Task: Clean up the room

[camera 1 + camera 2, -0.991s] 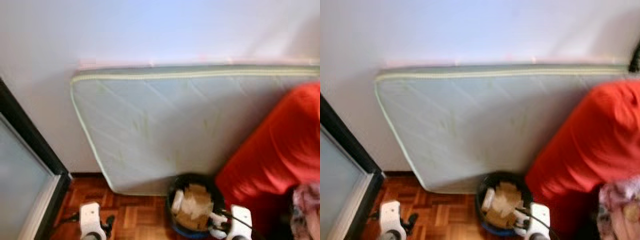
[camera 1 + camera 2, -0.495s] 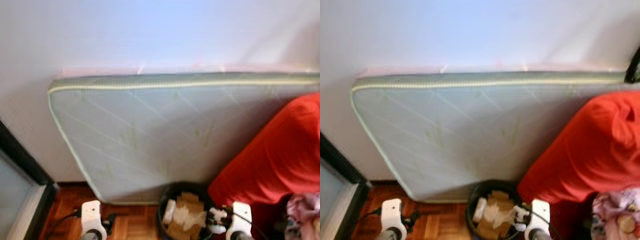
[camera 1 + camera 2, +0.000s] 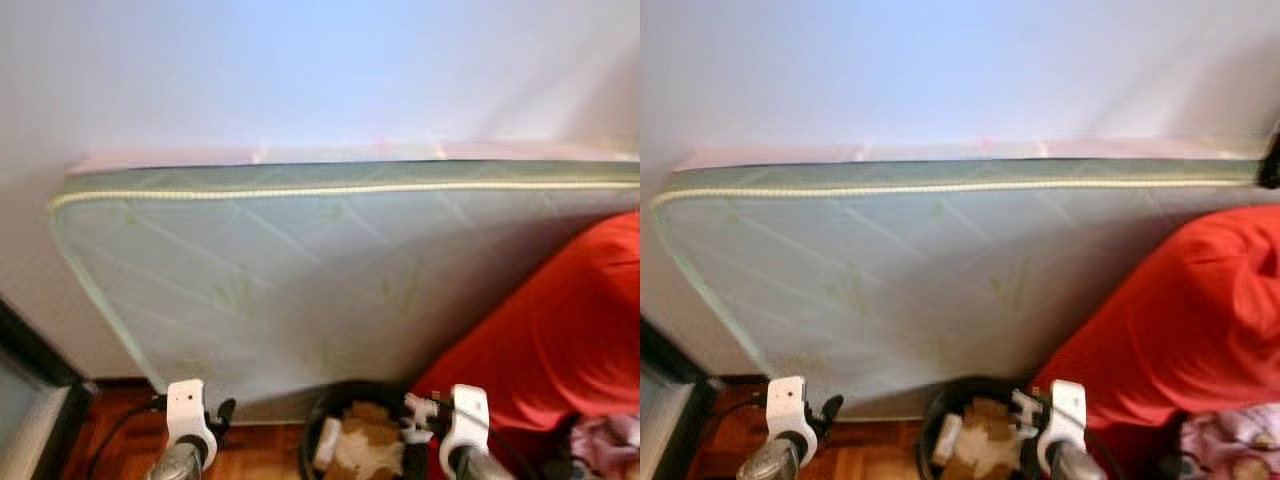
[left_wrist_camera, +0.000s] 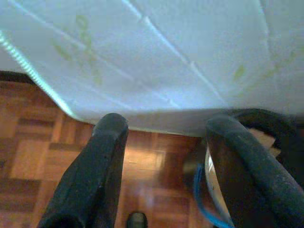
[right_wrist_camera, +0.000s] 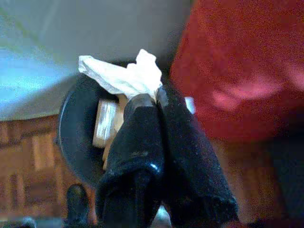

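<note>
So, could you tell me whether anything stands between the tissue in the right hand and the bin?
Nothing visible does. The right hand holds the white tissue directly over the open black bin, which already holds cardboard scraps.

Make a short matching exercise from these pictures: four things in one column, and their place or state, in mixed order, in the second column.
Things:
1. mattress
2. bin
3. tissue
4. left end effector

Places or states:
A. open, holding nothing
B. pinched in the right end effector, above the bin
C. stands on its edge, leaning on the wall
D. on the wooden floor, holding cardboard scraps

Right pairs: 1-C, 2-D, 3-B, 4-A
</note>
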Controlling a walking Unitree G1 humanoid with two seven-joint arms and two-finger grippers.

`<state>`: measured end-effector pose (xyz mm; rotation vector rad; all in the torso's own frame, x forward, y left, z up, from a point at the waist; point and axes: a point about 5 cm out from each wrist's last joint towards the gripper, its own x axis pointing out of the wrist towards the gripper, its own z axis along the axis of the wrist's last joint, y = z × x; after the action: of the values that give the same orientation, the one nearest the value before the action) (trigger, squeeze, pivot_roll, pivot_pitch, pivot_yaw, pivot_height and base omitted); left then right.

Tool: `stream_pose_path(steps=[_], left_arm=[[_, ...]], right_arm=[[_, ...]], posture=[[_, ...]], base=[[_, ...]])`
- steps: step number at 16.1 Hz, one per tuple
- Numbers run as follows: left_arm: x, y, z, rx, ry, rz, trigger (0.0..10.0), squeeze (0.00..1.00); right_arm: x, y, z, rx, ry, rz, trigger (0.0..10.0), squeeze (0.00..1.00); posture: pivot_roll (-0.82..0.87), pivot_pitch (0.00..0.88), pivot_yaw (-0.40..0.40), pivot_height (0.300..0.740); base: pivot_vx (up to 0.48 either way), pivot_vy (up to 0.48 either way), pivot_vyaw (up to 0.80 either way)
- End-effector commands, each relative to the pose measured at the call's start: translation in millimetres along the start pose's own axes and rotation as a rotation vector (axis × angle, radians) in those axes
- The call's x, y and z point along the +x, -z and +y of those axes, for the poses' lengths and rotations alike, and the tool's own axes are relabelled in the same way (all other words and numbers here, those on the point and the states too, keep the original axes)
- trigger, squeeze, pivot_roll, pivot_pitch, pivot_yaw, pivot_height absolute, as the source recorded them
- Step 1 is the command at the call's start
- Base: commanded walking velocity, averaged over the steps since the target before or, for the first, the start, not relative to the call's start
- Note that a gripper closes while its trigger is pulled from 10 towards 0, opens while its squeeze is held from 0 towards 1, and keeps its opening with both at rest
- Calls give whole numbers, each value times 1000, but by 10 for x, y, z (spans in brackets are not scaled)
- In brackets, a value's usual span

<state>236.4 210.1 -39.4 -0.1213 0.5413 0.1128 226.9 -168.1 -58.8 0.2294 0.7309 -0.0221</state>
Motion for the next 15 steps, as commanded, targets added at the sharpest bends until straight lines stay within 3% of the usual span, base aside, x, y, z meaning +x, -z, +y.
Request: stream_pose_path(steps=[1,7,11,13,15], left_arm=[[-15,-11,57,14,-11,-16,10000,0],[12,-397,-63,31,50,-252,10000,0],[-93,-548,-201,37,94,-372,10000,0],[-142,-583,-203,40,87,-397,10000,0],[-199,-685,-103,46,50,-444,10000,0]], right_arm=[[7,13,79,-9,-33,-5,10000,0],[73,-419,311,-33,-143,-220,10000,0],[55,-553,470,-41,-205,-330,10000,0],[42,-566,486,-62,-213,-353,10000,0],[11,-606,501,-48,-232,-403,10000,0]], posture=[[72,58,-47,736],[62,34,-46,736],[50,14,-42,736],[46,6,-42,736],[48,2,-44,736]], base=[[0,0,0],[0,0,0],[0,0,0],[0,0,0],[0,0,0]])
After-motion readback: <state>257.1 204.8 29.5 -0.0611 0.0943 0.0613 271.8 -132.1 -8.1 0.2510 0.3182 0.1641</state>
